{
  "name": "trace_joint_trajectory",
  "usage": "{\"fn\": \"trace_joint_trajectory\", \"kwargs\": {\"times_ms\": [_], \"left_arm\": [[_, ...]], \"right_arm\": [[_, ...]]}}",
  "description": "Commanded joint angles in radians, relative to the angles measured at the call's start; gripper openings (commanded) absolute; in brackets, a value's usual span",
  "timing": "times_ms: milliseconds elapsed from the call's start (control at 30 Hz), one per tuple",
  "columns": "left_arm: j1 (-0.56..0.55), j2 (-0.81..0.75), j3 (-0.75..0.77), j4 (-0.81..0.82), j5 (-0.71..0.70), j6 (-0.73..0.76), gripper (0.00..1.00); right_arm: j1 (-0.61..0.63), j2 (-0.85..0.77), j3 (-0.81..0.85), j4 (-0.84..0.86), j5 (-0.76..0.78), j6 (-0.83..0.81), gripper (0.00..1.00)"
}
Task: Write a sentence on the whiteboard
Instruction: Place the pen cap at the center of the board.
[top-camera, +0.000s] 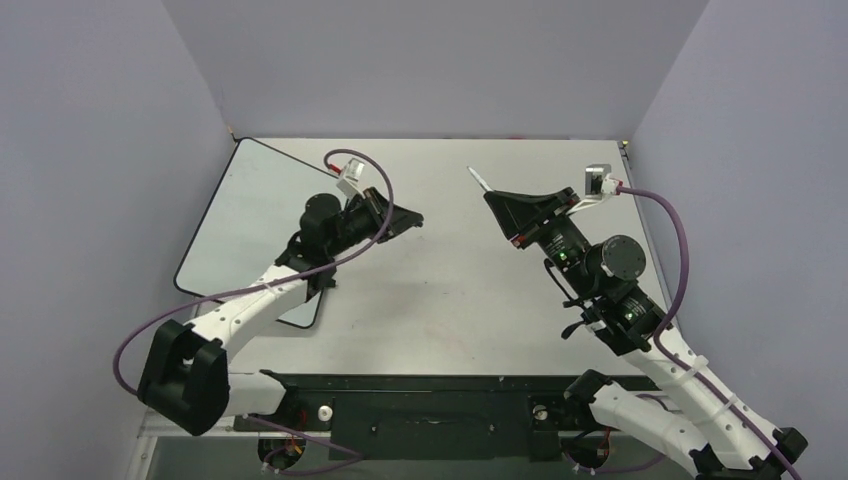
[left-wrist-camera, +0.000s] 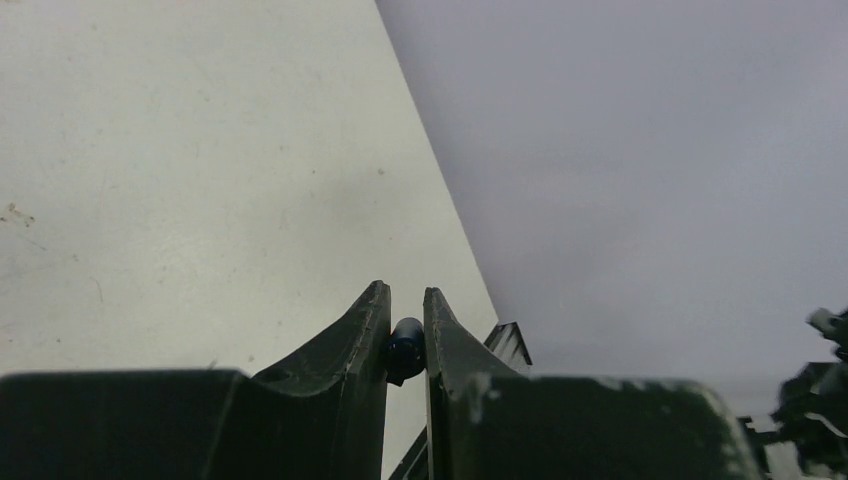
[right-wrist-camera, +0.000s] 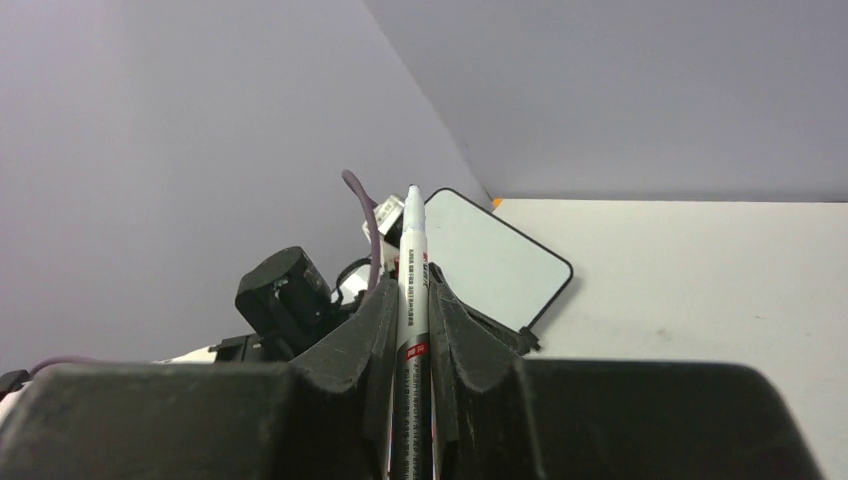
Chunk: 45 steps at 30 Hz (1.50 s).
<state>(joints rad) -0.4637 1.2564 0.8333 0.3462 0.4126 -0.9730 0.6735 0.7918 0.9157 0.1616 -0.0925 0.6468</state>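
**Bench inventory: two arms, one board, one marker**

- Whiteboard (top-camera: 235, 225): lies flat at the left of the bench (top-camera: 480, 300) in the top view, thin black rim, rounded corners, slanted toward the far-left corner of the enclosure. Its near right part is hidden under the left arm (top-camera: 250, 310). In the right wrist view it shows at centre (right-wrist-camera: 490, 265), glossy, against the left wall.
- Left tool (top-camera: 408, 218): raised just right of the board, pointing toward mid-frame. In its own view the tool (left-wrist-camera: 406, 300) has its fingers narrow, pinching a dark rounded piece (left-wrist-camera: 405, 348) low between them; what the piece is cannot be told.
- Right tool (top-camera: 497, 203): at upper right of centre, aimed toward the upper left, well apart from the board. The tool (right-wrist-camera: 412, 290) is clamped on a marker (right-wrist-camera: 411, 230), white barrel with small print, its end standing above the fingertips. From above the marker (top-camera: 478, 180) juts out as a pale sliver.
- Purple cable (top-camera: 385, 200): loops over the left wrist.
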Motion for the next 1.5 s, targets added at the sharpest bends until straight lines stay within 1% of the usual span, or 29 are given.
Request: {"fn": "trace_joint_trajectory", "kwargs": {"times_ms": [0, 33, 100, 133, 167, 300, 433, 633, 733, 900, 1000, 1167, 1267, 1300, 1333, 1400, 1433, 1467], "left_arm": [[-0.096, 0.127, -0.017, 0.119, -0.170, 0.087, 0.00], [-0.111, 0.155, -0.017, 0.149, -0.182, 0.092, 0.00], [-0.156, 0.278, -0.008, 0.198, -0.218, 0.102, 0.00], [-0.186, 0.312, -0.002, 0.216, -0.234, 0.107, 0.00], [-0.200, 0.382, 0.013, 0.253, -0.242, 0.108, 0.00], [-0.288, 0.582, 0.082, 0.357, -0.251, 0.082, 0.00], [-0.352, 0.724, 0.180, 0.350, -0.271, 0.089, 0.00], [-0.434, 0.858, 0.293, 0.303, -0.331, 0.129, 0.00], [-0.465, 0.887, 0.312, 0.283, -0.373, 0.163, 0.03], [-0.491, 0.908, 0.347, 0.245, -0.376, 0.200, 0.09], [-0.510, 0.912, 0.371, 0.194, -0.394, 0.235, 0.13], [-0.537, 0.913, 0.413, 0.136, -0.403, 0.283, 0.16], [-0.549, 0.909, 0.438, 0.093, -0.433, 0.314, 0.19], [-0.555, 0.906, 0.453, 0.056, -0.450, 0.321, 0.21], [-0.558, 0.897, 0.460, 0.034, -0.460, 0.332, 0.23], [-0.565, 0.878, 0.478, -0.018, -0.487, 0.353, 0.32], [-0.569, 0.864, 0.480, -0.044, -0.506, 0.362, 0.41], [-0.569, 0.858, 0.489, -0.072, -0.511, 0.368, 0.45]], "right_arm": [[-0.006, -0.035, 0.042, -0.076, 0.087, -0.049, 0.00], [-0.006, -0.040, 0.042, -0.091, 0.103, -0.054, 0.00], [-0.006, -0.057, 0.041, -0.113, 0.131, -0.060, 0.00], [-0.007, -0.066, 0.040, -0.119, 0.138, -0.061, 0.00], [-0.006, -0.075, 0.036, -0.129, 0.148, -0.064, 0.00], [-0.006, -0.101, 0.031, -0.157, 0.174, -0.072, 0.00], [-0.008, -0.126, 0.028, -0.215, 0.195, -0.082, 0.00], [-0.009, -0.152, 0.020, -0.256, 0.231, -0.103, 0.00], [-0.009, -0.158, 0.017, -0.267, 0.244, -0.114, 0.00], [-0.009, -0.161, 0.010, -0.270, 0.260, -0.125, 0.00], [-0.009, -0.157, 0.011, -0.270, 0.260, -0.127, 0.00], [-0.008, -0.161, 0.011, -0.275, 0.267, -0.133, 0.00], [-0.008, -0.162, 0.015, -0.279, 0.270, -0.136, 0.00], [-0.009, -0.161, 0.016, -0.281, 0.270, -0.137, 0.00], [-0.009, -0.160, 0.018, -0.283, 0.270, -0.137, 0.00], [-0.009, -0.158, 0.020, -0.284, 0.270, -0.137, 0.00], [-0.009, -0.157, 0.021, -0.283, 0.269, -0.138, 0.00], [-0.009, -0.155, 0.023, -0.283, 0.270, -0.136, 0.00]]}}
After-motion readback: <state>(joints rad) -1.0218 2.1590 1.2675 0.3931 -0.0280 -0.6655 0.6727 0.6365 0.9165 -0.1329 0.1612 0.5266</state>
